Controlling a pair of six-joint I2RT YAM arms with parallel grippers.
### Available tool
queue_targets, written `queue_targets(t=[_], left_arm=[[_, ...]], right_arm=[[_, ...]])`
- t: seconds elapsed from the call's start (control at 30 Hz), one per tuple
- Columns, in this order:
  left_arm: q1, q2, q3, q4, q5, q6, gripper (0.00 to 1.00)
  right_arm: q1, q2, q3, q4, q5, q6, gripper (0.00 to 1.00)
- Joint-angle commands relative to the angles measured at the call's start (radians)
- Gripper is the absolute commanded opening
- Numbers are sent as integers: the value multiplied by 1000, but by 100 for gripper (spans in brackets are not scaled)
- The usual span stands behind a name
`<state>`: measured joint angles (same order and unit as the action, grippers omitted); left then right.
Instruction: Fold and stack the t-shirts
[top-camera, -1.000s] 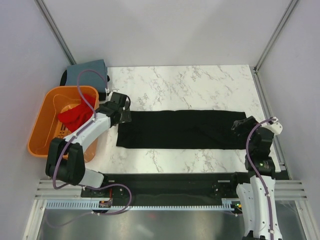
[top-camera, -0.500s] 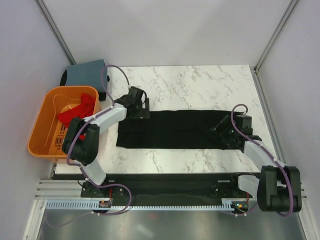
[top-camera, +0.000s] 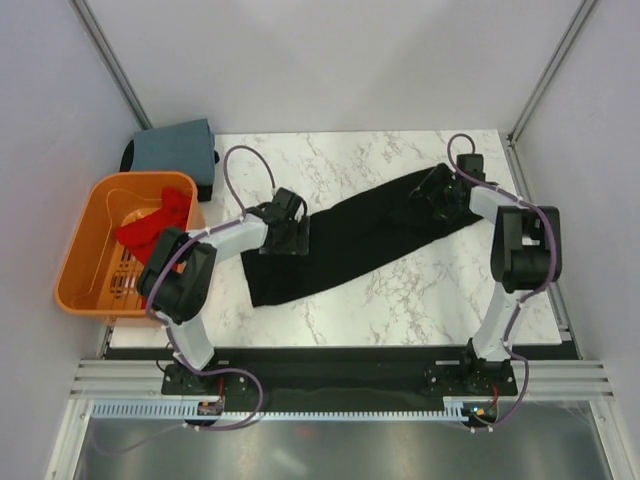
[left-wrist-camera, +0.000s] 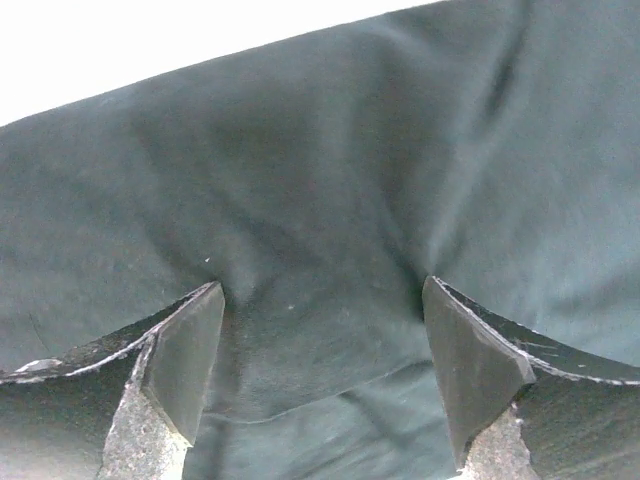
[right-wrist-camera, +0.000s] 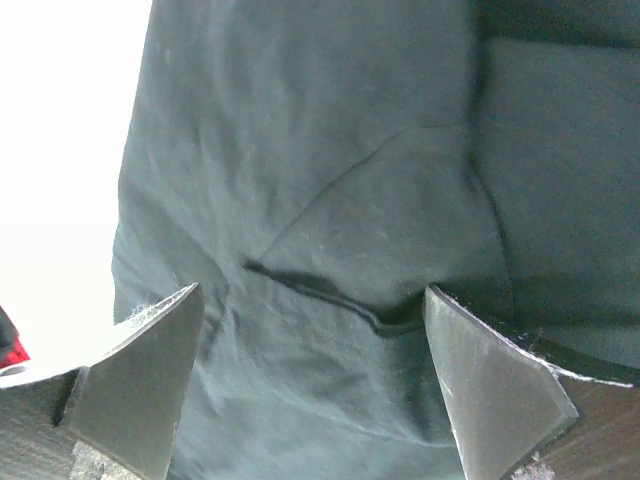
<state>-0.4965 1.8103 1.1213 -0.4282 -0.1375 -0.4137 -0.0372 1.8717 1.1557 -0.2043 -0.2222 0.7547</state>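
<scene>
Swung off its level line, the black t-shirt (top-camera: 350, 235) now slants as a long strip from near-left to far-right on the tabletop (top-camera: 330, 165). Left fingers (left-wrist-camera: 185, 350) are spread, tips denting its left end. Right fingers (right-wrist-camera: 140, 370) are spread wide on its far-right end. The red t-shirt (top-camera: 150, 225) is in the orange basket (top-camera: 85, 240) to the left, and the blue-grey t-shirt (top-camera: 175, 148) lies behind.

White marble-patterned table (top-camera: 400, 300). Lying diagonally across it, black t-shirt (top-camera: 350, 235), folded into a long strip, running from near the left edge toward the far right corner. At the far left corner, folded slate blue-grey t-shirt (top-camera: 175, 145).
</scene>
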Motion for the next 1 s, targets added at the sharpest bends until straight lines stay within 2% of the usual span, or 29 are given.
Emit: queue_targets(t=[0.0,0.03,0.1,0.13,0.17,0.23,0.33,0.47,0.6,0.63,0.67,0.8,0.83,0.93,0.97], left_arm=[[-144,9,-109,-109,229,-143,86],[-184,0,-124,-97,234,-172,86],[-308,-11,-158,-40,262,-276,88],[-350,-11,-169,-6,272,-315,88],[-420,-9,-178,29,303,-391,89],[-476,1,-195,121,325,-454,89],[-547,49,-147,121,286,-490,89],[-557,58,-133,114,266,-496,89],[-567,-28,-124,98,289,-516,89],[-571,-101,-120,91,289,-520,89],[-591,-142,-100,51,247,-525,92],[-632,-336,-63,-61,73,-525,95],[-636,-370,-70,-73,46,-533,100],[-636,-520,-126,-121,-63,-577,100],[-637,-613,-176,-122,-107,-591,100]], right_arm=[[43,211,235,-128,-20,-51,98],[75,315,386,-159,-28,-60,98],[138,421,551,-255,-49,-92,98],[154,516,705,-288,-54,-100,98],[180,559,772,-314,-54,-104,98],[197,660,920,-328,-65,-103,98],[206,768,1059,-323,-69,-88,98],[211,827,1118,-281,-92,-80,98],[211,811,1090,-225,-63,-92,98],[211,807,1092,-218,-77,-97,98],[211,807,1105,-213,-97,-112,98],[211,735,1156,-196,-203,-121,98],[212,706,1153,-192,-209,-124,98],[214,565,1113,-185,-238,-123,98],[212,528,1101,-185,-264,-121,98]])
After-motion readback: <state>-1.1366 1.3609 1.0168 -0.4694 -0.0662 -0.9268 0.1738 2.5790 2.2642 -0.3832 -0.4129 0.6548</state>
